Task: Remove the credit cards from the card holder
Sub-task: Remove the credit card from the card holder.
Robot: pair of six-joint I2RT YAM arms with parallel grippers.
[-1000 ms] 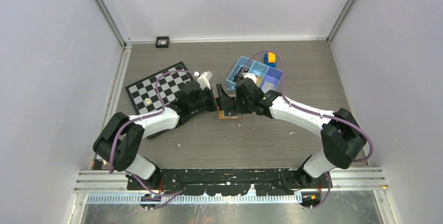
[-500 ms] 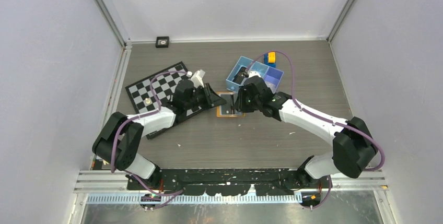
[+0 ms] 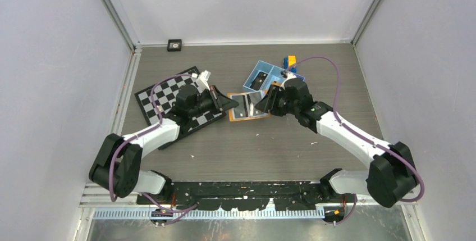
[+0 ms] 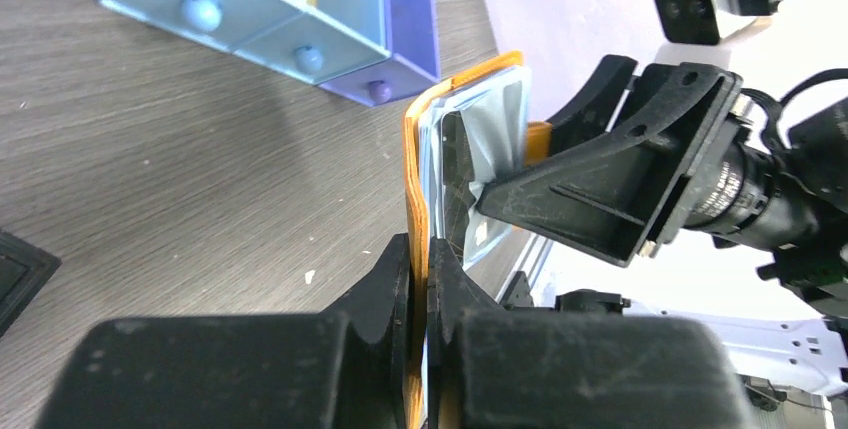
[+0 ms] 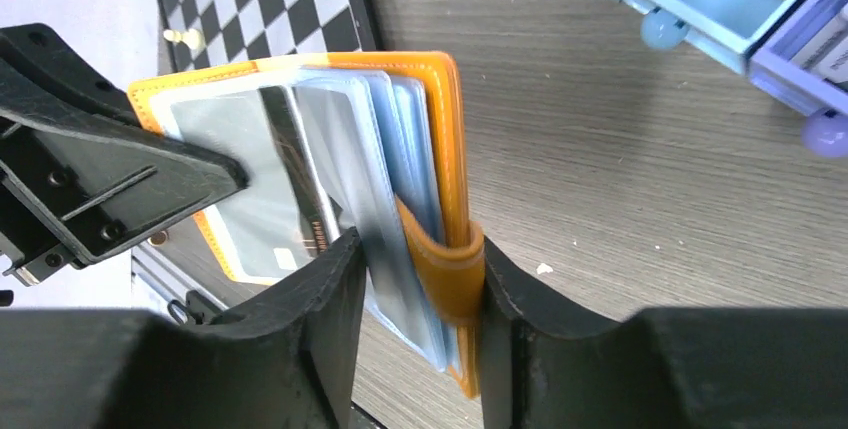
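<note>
The orange card holder (image 3: 241, 108) hangs open above the table between my two grippers. My left gripper (image 3: 227, 104) is shut on the edge of its left cover (image 4: 417, 179), pinched thin between the fingers (image 4: 421, 269). My right gripper (image 3: 264, 101) has its jaws around the other flap, one finger against the orange closing tab (image 5: 455, 269), the other against the fanned clear sleeves (image 5: 400, 149). A credit card (image 5: 250, 189) with a dark stripe shows inside the front sleeve. The right gripper's midpoint (image 5: 420, 264) lies on the sleeves' lower edge.
The blue three-compartment tray (image 3: 260, 71) stands just behind the holder, with a small yellow-and-blue block (image 3: 290, 61) beyond it. A chessboard (image 3: 163, 92) lies under my left arm, a small pale piece (image 3: 160, 108) on it. A small black square object (image 3: 174, 44) sits at the back wall.
The left gripper has shut on the holder's cover and drawn it left. The right gripper moved right and back, its jaws widening. The holder has swung open and risen off the table.
</note>
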